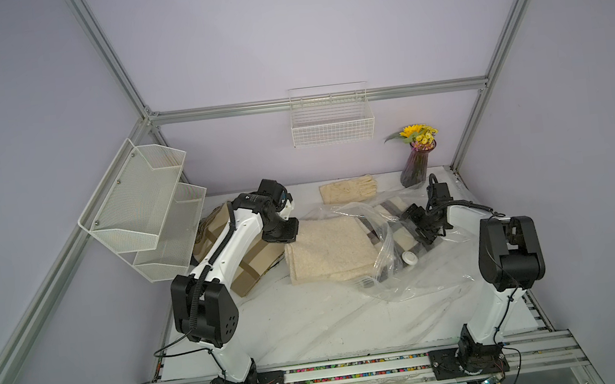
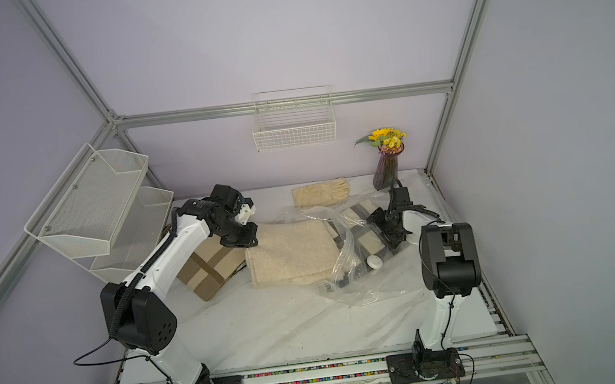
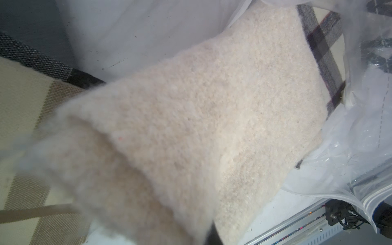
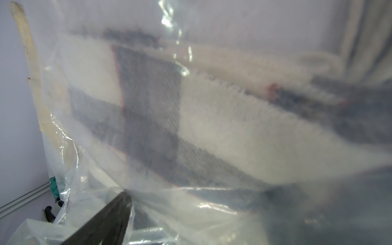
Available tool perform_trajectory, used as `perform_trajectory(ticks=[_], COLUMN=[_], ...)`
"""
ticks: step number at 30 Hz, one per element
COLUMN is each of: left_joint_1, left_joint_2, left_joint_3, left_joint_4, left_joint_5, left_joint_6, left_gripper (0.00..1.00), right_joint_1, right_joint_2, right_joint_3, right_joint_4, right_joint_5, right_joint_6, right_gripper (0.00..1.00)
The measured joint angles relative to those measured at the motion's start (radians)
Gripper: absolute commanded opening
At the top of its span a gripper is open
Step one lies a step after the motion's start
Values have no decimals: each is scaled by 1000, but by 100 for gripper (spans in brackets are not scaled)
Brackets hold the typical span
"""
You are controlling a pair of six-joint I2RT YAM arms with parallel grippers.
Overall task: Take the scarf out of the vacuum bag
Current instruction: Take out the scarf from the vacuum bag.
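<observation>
One vacuum bag (image 1: 426, 278) lies crumpled on the surface (image 1: 313, 326), with a single round white valve cap (image 1: 410, 258) on its face. Two scarves meet at its open mouth. The cream scarf (image 1: 328, 249) lies mostly outside to the left of the bag, with only its right edge under the plastic. The grey-checked scarf (image 1: 393, 211) is inside the bag.

The left pincer (image 1: 289, 242) is pressed together on the cream scarf's corner farthest from the bag, and the left wrist view shows that cloth (image 3: 212, 116) bunched up close. The right pincer (image 1: 423, 235) stands spread wide on top of the bag, over the grey-checked scarf. One dark finger (image 4: 101, 222) shows against the plastic.

A third folded cloth, brown-checked (image 1: 251, 262), lies left of the bag beneath the left arm. Behind the bag are one cream glove (image 1: 349, 189) and one vase (image 1: 415, 167) of yellow flowers. Two white racks hang on the walls: a wire basket (image 1: 332, 127) and a two-tier mesh shelf (image 1: 145, 203).
</observation>
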Motion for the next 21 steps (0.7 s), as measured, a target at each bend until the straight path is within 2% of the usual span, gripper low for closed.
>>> perform_trajectory(ticks=[5, 15, 21], left_joint_1=[2, 3, 8], left_joint_2=[-4, -67, -72], left_joint_3=[5, 4, 5], left_joint_4=[-42, -86, -97], left_joint_5=[-93, -382, -490], left_joint_6=[16, 18, 34], left_gripper=[0, 0, 0], right_joint_1=[0, -8, -13], right_joint_2=[0, 2, 2], right_joint_3=[0, 0, -2], right_joint_4=[0, 1, 4], right_joint_5=[-1, -6, -6], right_joint_6=[-2, -14, -22], right_gripper=[97, 97, 97])
